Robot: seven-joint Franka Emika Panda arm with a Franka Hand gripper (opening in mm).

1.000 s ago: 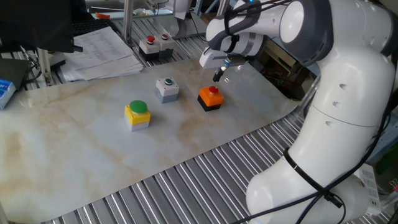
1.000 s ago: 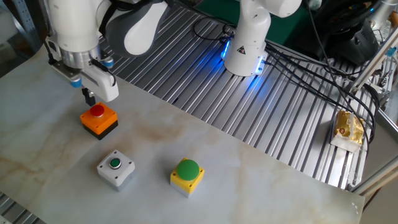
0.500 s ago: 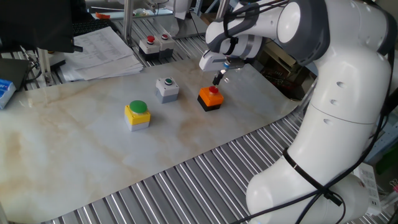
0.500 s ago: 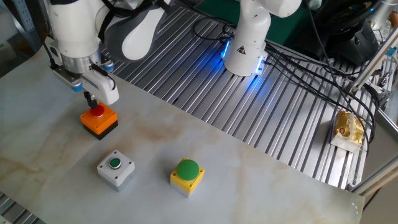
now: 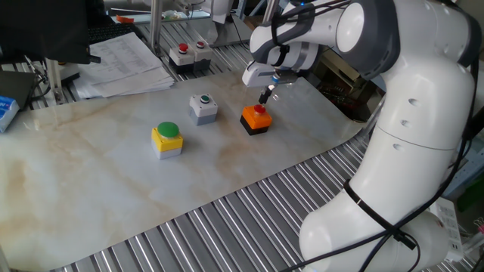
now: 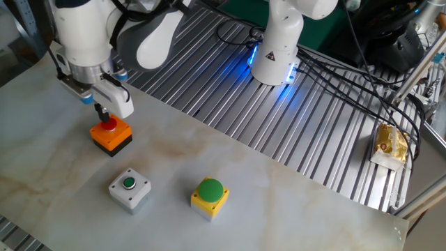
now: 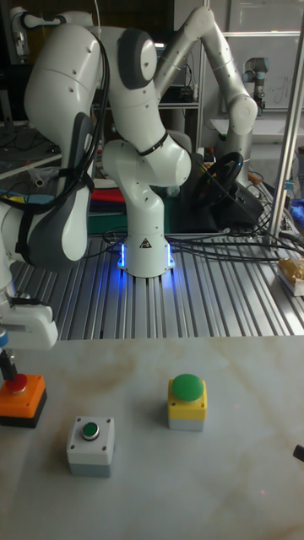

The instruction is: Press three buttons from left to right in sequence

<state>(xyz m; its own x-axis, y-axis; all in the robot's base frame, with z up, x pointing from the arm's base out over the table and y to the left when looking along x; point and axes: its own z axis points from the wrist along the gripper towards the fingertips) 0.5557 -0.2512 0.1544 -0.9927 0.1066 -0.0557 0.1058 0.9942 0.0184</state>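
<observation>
Three buttons stand in a row on the marble board. A yellow box with a big green cap point(image 5: 167, 139) point(image 6: 210, 195) point(image 7: 187, 402) is at one end. A grey box with a small green cap point(image 5: 203, 108) point(image 6: 129, 189) point(image 7: 90, 445) is in the middle. An orange-black box with a red cap point(image 5: 256, 119) point(image 6: 111, 134) point(image 7: 21, 401) is at the other end. My gripper point(image 5: 265, 97) point(image 6: 102, 114) point(image 7: 8, 369) points down over the orange box. Its fingers are shut into one dark tip that touches the red cap.
A light grey box with red buttons point(image 5: 189, 54) and a stack of papers point(image 5: 125, 64) lie at the board's far edge. A blue carton point(image 5: 6, 109) sits at the left. The arm's base point(image 6: 275, 49) and a yellow packet point(image 6: 390, 145) stand on the ribbed metal.
The gripper came down from just above the orange box onto its red cap. In the last half second it has barely moved.
</observation>
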